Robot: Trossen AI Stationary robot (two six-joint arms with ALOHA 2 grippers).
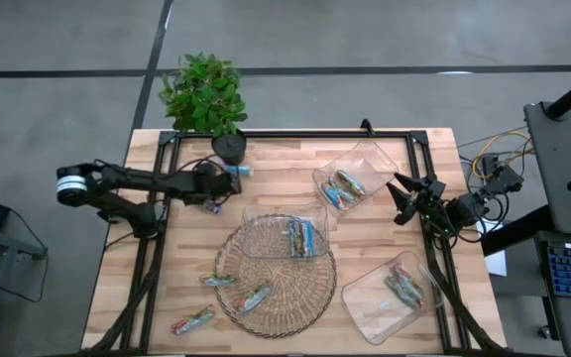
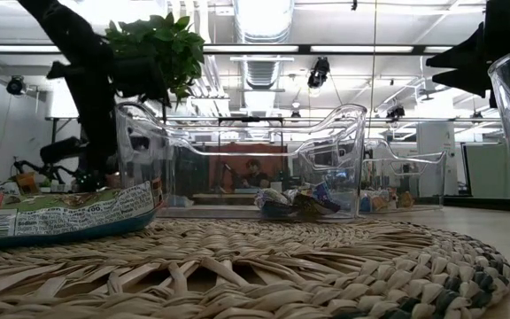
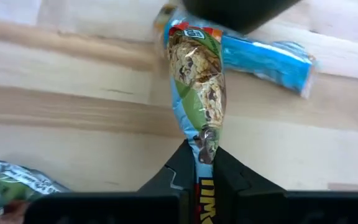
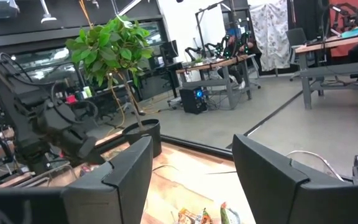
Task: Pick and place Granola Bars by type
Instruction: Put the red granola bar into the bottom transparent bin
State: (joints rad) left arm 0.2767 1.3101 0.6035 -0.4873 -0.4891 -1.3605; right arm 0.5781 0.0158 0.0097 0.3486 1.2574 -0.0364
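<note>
Bar (image 3: 197, 93) clamped in left gripper (image 3: 199, 167), above table by plant pot (image 1: 229, 147).

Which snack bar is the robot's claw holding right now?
The green-wrapped bar, pinched at one end by the left claw near the potted plant. A blue bar lies loose beside it; the other bars rest on the table, on the mat or in trays.

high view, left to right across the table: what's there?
left gripper shut on a granola bar → potted plant → woven mat → tray on the mat → back tray → front-right tray → right gripper, open, at the table's right edge.
</note>
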